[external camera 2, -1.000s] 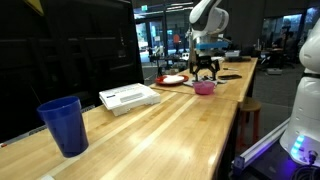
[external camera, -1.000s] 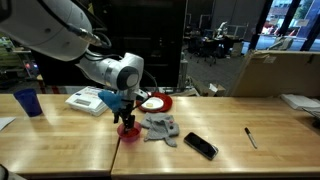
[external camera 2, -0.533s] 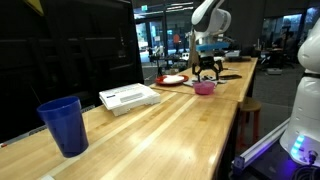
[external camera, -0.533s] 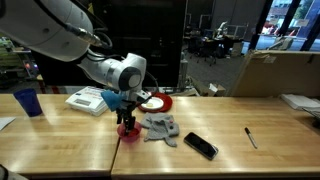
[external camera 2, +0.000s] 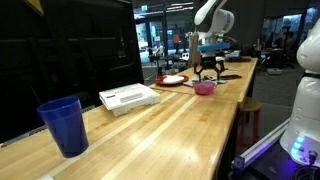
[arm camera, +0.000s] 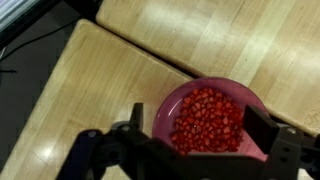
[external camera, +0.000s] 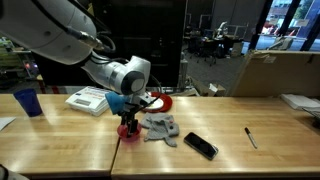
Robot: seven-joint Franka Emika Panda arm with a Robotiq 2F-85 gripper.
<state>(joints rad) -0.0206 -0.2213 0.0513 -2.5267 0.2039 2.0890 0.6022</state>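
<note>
In an exterior view the gripper point(external camera: 127, 119) is hanging straight down over a pink bowl point(external camera: 127, 132), just above its rim, with its jaws spread wide and holding nothing. The bowl is sitting upright on the bench point(external camera: 60, 140), mouth facing up; being round, it is showing no long axis. A crumpled gray cloth point(external camera: 160, 127) is lying just beside the bowl, and a black phone point(external camera: 200, 146) is resting farther along, with a pen point(external camera: 250, 137) well apart beyond it. A red plate point(external camera: 156, 102) is sitting behind the gripper, a white box point(external camera: 88, 99) near it, and a blue cup point(external camera: 28, 102) is standing far off toward the bench end.

In an exterior view from along the bench, the gripper point(external camera 2: 207, 71) is hovering above the bowl point(external camera 2: 204, 88), near the bench's edge. The red plate point(external camera 2: 172, 80) is lying just beside them. The white box point(external camera 2: 130, 97) is sitting midway along, and the blue cup point(external camera 2: 62, 125) is standing closest to the camera.

In the wrist view the gripper point(arm camera: 200, 126) is looking down with one finger showing at each side of the bowl point(arm camera: 166, 108), neither touching it as far as can be told. Small red pieces point(arm camera: 210, 118) are filling the bowl. The bowl is resting close to a seam between two bench point(arm camera: 100, 80) boards.
</note>
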